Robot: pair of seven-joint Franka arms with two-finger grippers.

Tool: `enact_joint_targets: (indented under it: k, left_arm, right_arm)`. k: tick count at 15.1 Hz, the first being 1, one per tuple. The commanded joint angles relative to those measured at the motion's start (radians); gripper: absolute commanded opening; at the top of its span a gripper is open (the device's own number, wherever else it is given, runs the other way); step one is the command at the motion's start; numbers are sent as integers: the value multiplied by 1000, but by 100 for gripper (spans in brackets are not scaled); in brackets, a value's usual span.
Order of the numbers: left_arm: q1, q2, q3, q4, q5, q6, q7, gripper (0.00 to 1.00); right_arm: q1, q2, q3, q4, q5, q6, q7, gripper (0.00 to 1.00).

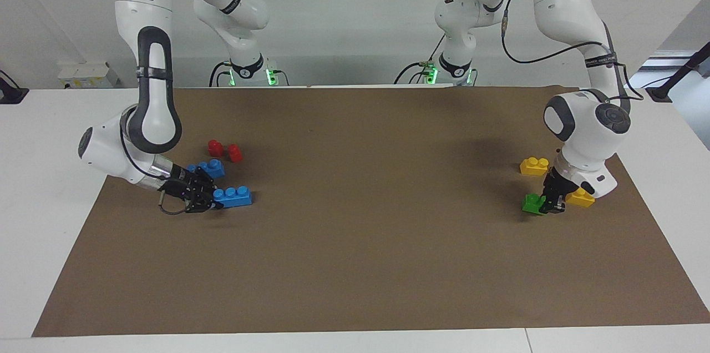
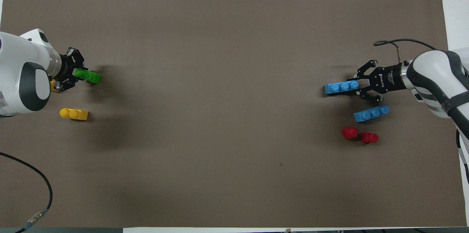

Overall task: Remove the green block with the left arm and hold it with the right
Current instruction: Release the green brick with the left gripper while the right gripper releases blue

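We see one bright green block [image 1: 532, 203] in left gripper [image 1: 553, 204] jaws; right gripper [image 1: 213, 200] grips one of two blue bricks [image 1: 234, 196]; two yellow bricks [image 1: 534, 166], two red pieces [image 1: 224, 150]

The left pincer [image 1: 553, 204] covers one end of the green block [image 1: 532, 203] in the facing view, so only part of the block shows and its 2 studs cannot be counted there. A yellow brick [image 1: 581, 197] beside it is half hidden by the left arm; in the overhead view only a sliver of it [image 2: 52, 85] shows. The right pincer [image 1: 206, 201] hides one end of a blue 3-stud brick [image 1: 234, 196].
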Motion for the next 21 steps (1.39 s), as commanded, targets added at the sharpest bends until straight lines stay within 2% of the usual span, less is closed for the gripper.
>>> enact_joint_targets:
  k: [1,2,4,5,6,8,10,13,17,21]
  left_arm:
    - [9,30,-4,17,12,33,24,0]
    - [12,30,-4,6,12,53,28,0]
    - [12,32,-4,3,12,67,38,0]
    - [12,30,-4,3,12,66,49,36]
    - [12,30,-4,4,12,64,61,99]
    - [11,32,-4,6,12,58,67,100]
    - [6,30,-4,16,12,37,66,100]
    - [9,17,-6,61,12,-54,67,100]
    - [-2,-63,-6,64,12,-123,95,100]
    - [-12,-156,-4,58,15,-247,351,100]
  right_arm:
    - [-17,-18,9,-32,-26,18,-39,75]
    - [-19,-17,9,-18,-29,6,-39,88]
    - [-21,-18,7,14,-55,-18,-36,92]
    - [-19,-23,6,26,-70,-20,-30,93]
    - [-16,-35,-1,35,-92,-23,-29,96]
    - [-8,-67,-1,69,-183,-40,-33,100]
    - [1,-92,6,133,-306,-106,-41,100]
    - [15,-138,13,184,-371,-199,-120,100]
    - [67,-251,13,186,-506,-285,-310,100]
    - [149,-349,16,190,-642,-385,-544,100]
